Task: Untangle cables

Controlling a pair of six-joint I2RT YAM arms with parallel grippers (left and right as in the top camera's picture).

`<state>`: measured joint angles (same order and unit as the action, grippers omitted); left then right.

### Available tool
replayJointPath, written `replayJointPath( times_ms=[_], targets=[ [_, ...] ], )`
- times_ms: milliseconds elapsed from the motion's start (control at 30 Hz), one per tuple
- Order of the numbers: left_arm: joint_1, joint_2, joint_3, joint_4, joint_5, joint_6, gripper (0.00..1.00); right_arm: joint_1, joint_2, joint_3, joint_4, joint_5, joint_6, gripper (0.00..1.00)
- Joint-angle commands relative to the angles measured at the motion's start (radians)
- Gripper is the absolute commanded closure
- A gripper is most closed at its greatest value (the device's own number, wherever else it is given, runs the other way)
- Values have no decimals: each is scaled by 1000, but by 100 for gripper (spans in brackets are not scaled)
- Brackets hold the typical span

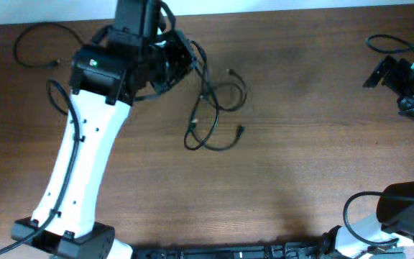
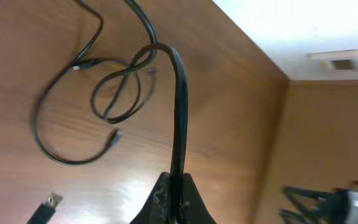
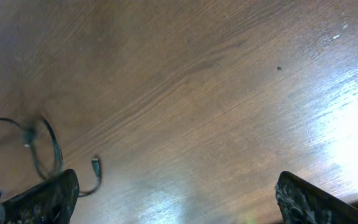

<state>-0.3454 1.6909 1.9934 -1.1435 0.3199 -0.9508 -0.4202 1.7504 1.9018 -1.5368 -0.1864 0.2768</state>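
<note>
At table (image 1: 300,180) centre, tangled black cables (image 1: 205,95) loop, one clamped in left hand (image 2: 176,186); right hand (image 3: 176,198) apart

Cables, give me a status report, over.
Left pincer shut on one cable, which runs into the tangle. Right pincer open, empty, away from it. Tangle looped on the table, nothing lying across it.

Robotics lab workbench. Two white robot arms, the left arm (image 1: 77,165) and the right arm (image 1: 361,230), stand mounted at the near edge of a brown wood-grain surface (image 1: 300,165). Thin black cables (image 1: 214,119) lie loose on it. In the left wrist view, a plain white wall (image 2: 303,25) rises beyond the surface, with a small rectangular plate (image 2: 337,61) fixed on it.
</note>
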Motion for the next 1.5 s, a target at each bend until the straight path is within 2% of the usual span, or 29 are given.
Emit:
replayJointPath(
  times_ms=[0,33,67,100,133,167,233,267,300,333,400,433,500,633,700,833,933,1067,1167,1233,1267,1300,1367,1467],
  targets=[
    [-53,-10,5,-52,-182,217,100,1,-3,13,0,-5,-7,1],
    [-69,-10,5,-61,-175,305,100,1,-3,13,0,-5,-7,1],
    [-93,-11,5,-39,-104,492,100,1,-3,13,0,-5,-7,1],
    [-127,-18,5,-18,42,697,100,1,-3,13,1,-5,-7,1],
    [-145,-25,5,-18,101,772,100,1,-3,13,1,-5,-7,1],
    [-158,-34,5,-26,106,815,100,1,-3,13,1,-5,-7,1],
    [-163,-35,5,-53,-64,840,100,1,-3,13,0,-64,-7,1],
    [-163,-32,5,-68,-92,840,100,3,-3,12,-23,-257,-10,1],
    [-163,-32,5,-67,-91,840,100,34,-3,11,-13,-411,-92,1],
    [-163,-32,5,-68,-53,863,100,104,-3,11,-16,-467,-187,1],
    [-163,-32,5,-101,113,1085,100,262,-3,11,11,-466,-195,1],
    [-163,-32,5,-113,116,1085,100,314,-3,11,106,-468,-117,1],
    [-163,-32,5,-138,233,1194,100,392,19,11,230,-457,-27,1],
    [-163,-35,5,-132,261,1191,100,470,98,11,283,-426,21,1],
    [-155,-61,28,-114,261,1172,100,468,122,11,283,-402,21,1],
    [-92,-210,185,-60,256,1094,100,411,124,11,315,-267,21,1],
    [-87,-308,192,-54,1,1018,100,385,124,11,311,-166,20,1],
    [-87,-277,190,-54,-96,868,100,409,124,11,189,-289,19,1],
    [-87,-213,190,-84,-496,627,100,510,124,10,141,-293,-170,1],
    [-87,-177,190,-116,-564,569,100,598,124,10,154,-284,-260,1],
    [-87,-160,190,-138,-622,535,100,657,124,10,191,-210,-266,1],
    [-87,-143,190,-215,-798,462,100,684,124,10,214,-161,-265,1],
    [-87,-125,190,-293,-813,447,100,698,124,10,268,-152,-232,1],
    [-87,-97,190,-399,-619,509,100,695,124,10,332,-140,-190,1]
  ],
)
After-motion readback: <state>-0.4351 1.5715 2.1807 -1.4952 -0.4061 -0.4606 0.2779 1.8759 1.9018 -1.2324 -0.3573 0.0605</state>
